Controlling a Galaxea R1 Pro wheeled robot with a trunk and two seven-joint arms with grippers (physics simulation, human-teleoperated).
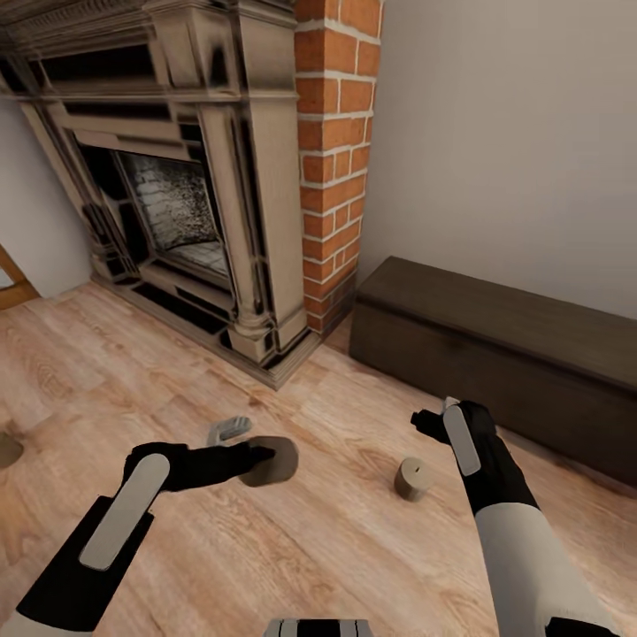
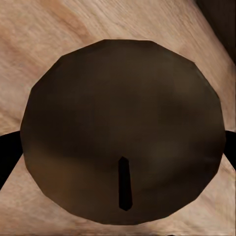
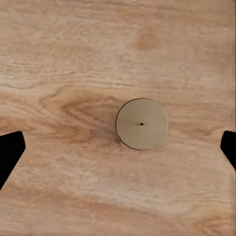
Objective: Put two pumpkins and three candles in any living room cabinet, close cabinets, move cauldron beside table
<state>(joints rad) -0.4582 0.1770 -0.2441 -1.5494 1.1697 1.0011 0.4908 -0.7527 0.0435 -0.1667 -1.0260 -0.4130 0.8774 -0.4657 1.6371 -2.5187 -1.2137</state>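
Observation:
A dark brown candle (image 1: 272,462) sits between the fingers of my left gripper (image 1: 255,458), which is shut on it just above the wood floor. In the left wrist view the candle's round top (image 2: 123,113) with its black wick spans the gap from one black finger (image 2: 6,157) to the other. A smaller tan candle (image 1: 411,478) stands upright on the floor. My right gripper (image 1: 432,423) hovers open above it, fingers spread wide on either side of the tan candle (image 3: 141,124). The long dark-brown cabinet (image 1: 495,349) stands shut against the right wall.
A large stone fireplace (image 1: 177,203) and a red brick column (image 1: 334,159) fill the back left. Plank flooring (image 1: 336,548) spreads between the fireplace, the cabinet and me. A brownish round shape (image 1: 7,449) shows at the left edge.

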